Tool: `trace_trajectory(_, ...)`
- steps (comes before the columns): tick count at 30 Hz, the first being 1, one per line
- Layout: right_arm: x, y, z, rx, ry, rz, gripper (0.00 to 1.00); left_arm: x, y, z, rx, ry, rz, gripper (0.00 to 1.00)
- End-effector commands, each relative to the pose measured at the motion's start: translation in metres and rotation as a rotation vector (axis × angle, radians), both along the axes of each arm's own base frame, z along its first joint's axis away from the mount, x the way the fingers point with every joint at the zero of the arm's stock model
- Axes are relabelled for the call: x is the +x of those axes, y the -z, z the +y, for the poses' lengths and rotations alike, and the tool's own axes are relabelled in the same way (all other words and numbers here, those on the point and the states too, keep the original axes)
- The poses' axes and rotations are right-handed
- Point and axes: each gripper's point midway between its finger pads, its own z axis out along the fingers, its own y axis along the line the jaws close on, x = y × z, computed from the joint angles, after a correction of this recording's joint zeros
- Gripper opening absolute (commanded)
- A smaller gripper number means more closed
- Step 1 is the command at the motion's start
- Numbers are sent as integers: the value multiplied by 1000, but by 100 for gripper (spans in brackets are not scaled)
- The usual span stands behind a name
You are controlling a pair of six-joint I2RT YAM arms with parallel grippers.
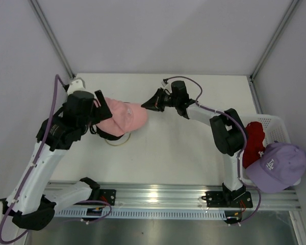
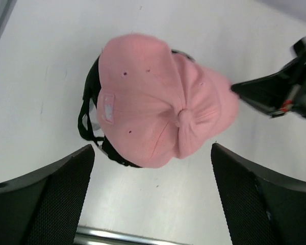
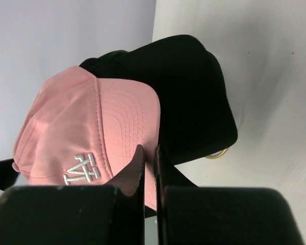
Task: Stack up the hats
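Top view: the pink cap (image 1: pixel 125 116) tops the stack at the table's left, while the red cap (image 1: pixel 254 143) and lavender cap (image 1: pixel 276 166) lie in the white basket (image 1: pixel 275 122).
Left wrist: the left gripper (image 2: pixel 150 153) hangs spread wide above the pink crown.
Right wrist: the right gripper (image 3: pixel 149 150) is pinched together at the brim, beside the cap's white logo (image 3: pixel 81 168).

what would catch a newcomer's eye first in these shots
The pink cap left of centre on the table, sitting on top of a black cap, with the left pincer open above it and the right pincer shut at its brim. Next, the lavender cap with a white logo, lying over the white basket at the right edge beside a red cap.
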Motion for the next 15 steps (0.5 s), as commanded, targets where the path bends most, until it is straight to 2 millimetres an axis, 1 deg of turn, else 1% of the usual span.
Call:
trace_trajectory(1,11,32,-1,0,-5,0,0,-4,-72,11,-24,23,-230,98)
trace_trajectory(2,11,30,-2,32,-21,0,0,-8,-86,14,-35,23,-270,99)
trace_trajectory(3,14,27,-1,67,-22,-12,0,-11,-94,17,-43,21,-292,100)
trace_trajectory(6,13,24,2,82,-53,-29,0,-14,-90,28,-47,-22,-274,100)
trace_trajectory(7,13,25,3,78,-63,-36,0,-15,-86,31,-51,-35,-259,99)
trace_trajectory(8,12,20,7,86,-86,-50,0,-12,-68,38,-44,-71,-217,99)
trace_trajectory(9,11,20,9,89,-99,-48,0,-12,-61,40,-55,-81,-204,100)
trace_trajectory(10,11,24,11,90,-106,-32,0,-11,-55,35,-96,-53,-186,100)
trace_trajectory(11,10,22,12,97,-117,-23,0,-6,-44,43,-121,-92,-175,99)
trace_trajectory(12,10,23,12,103,-121,-20,0,-3,-30,43,-142,-92,-150,97)
trace_trajectory(13,9,22,13,114,-123,0,0,-2,-24,36,-191,-53,-151,96)
trace_trajectory(14,5,19,12,130,-140,10,0,0,-22,42,-208,-77,-155,95)
trace_trajectory(15,5,8,12,169,-150,-27,0,1,-19,41,-223,-68,-152,94)
